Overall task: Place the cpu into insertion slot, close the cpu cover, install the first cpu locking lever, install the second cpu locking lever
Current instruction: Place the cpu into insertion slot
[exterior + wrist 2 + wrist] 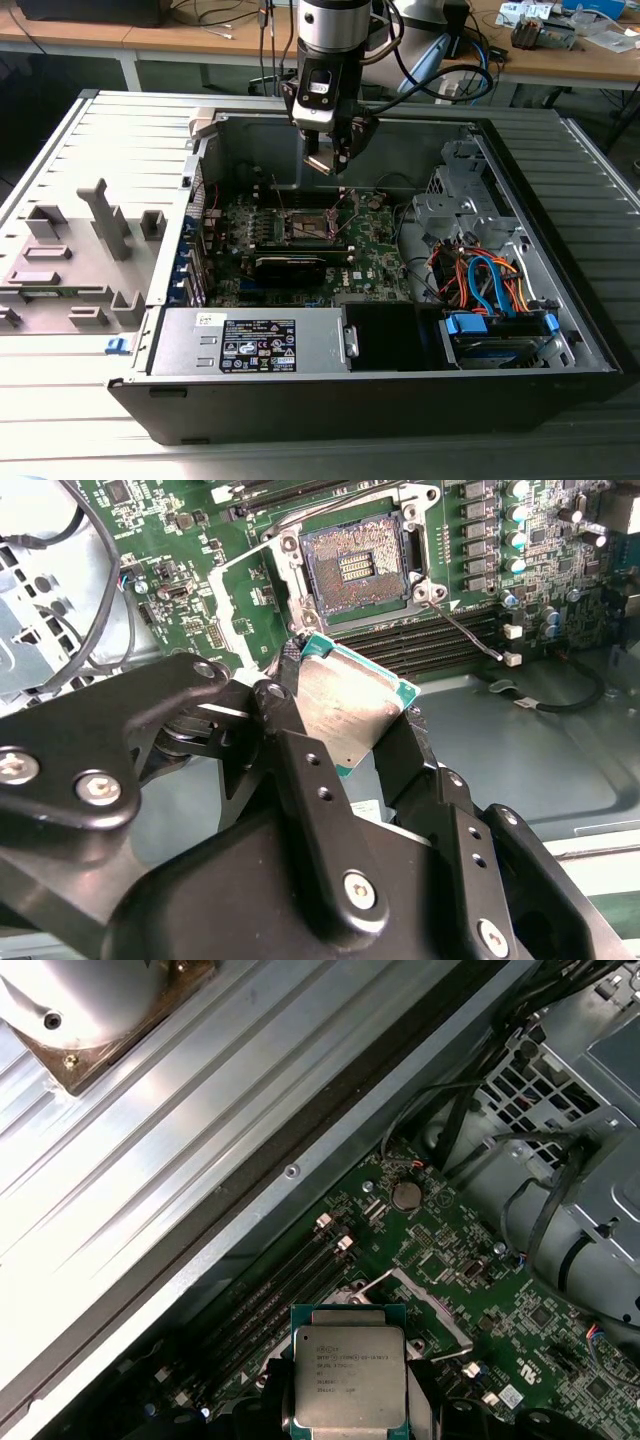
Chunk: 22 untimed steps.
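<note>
Your cpu is pinched by its edges in the hand, up in the air. In the exterior view the open slot lies at about six o'clock from it. If the cpu slips or lands tilted, it could hurt the slot.

Leaving the insertion slot open from above, with a lever jutting beside it and cables crowding the exterior view's right.
</note>
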Each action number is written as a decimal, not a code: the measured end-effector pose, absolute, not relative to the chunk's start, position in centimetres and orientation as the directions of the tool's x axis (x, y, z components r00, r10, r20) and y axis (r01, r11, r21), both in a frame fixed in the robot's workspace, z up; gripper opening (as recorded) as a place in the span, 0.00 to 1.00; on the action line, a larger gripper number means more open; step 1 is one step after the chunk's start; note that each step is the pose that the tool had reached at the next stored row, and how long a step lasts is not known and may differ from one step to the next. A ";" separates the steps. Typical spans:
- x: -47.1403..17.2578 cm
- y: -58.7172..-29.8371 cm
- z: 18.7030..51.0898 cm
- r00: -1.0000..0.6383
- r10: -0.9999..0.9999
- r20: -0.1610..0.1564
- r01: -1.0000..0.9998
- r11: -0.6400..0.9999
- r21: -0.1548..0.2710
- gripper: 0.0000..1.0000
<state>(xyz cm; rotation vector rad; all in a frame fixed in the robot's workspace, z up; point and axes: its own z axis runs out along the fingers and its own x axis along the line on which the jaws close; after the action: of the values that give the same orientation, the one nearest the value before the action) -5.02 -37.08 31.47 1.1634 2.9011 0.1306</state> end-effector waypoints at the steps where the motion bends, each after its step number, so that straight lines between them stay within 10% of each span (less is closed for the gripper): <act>1: -5.0 -37.1 31.5 -0.723 0.691 0.019 0.689 0.720 0.082 0.54; 22: -5.0 -37.1 31.5 -0.716 0.698 0.019 0.697 0.712 0.082 0.54</act>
<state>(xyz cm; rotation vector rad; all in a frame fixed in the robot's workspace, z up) -5.02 -37.08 31.46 1.1790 2.8943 0.1305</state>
